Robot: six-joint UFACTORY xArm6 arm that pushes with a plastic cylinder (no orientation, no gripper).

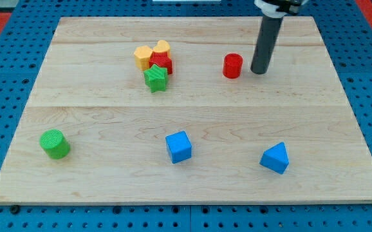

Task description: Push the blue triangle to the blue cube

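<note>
Lying near the worktop's (109,187) bottom right, the blue triangle (275,158) is seen well below my tip (259,71); no jaws are fitted.

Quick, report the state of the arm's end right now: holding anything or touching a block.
My tip: a bare rod with no jaws, holding nothing, just right of the red cylinder, not touching it, far above the blue triangle.

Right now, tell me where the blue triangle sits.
The blue triangle sits near the board's bottom edge at the view's right, right of the blue cube, apart from it.
</note>
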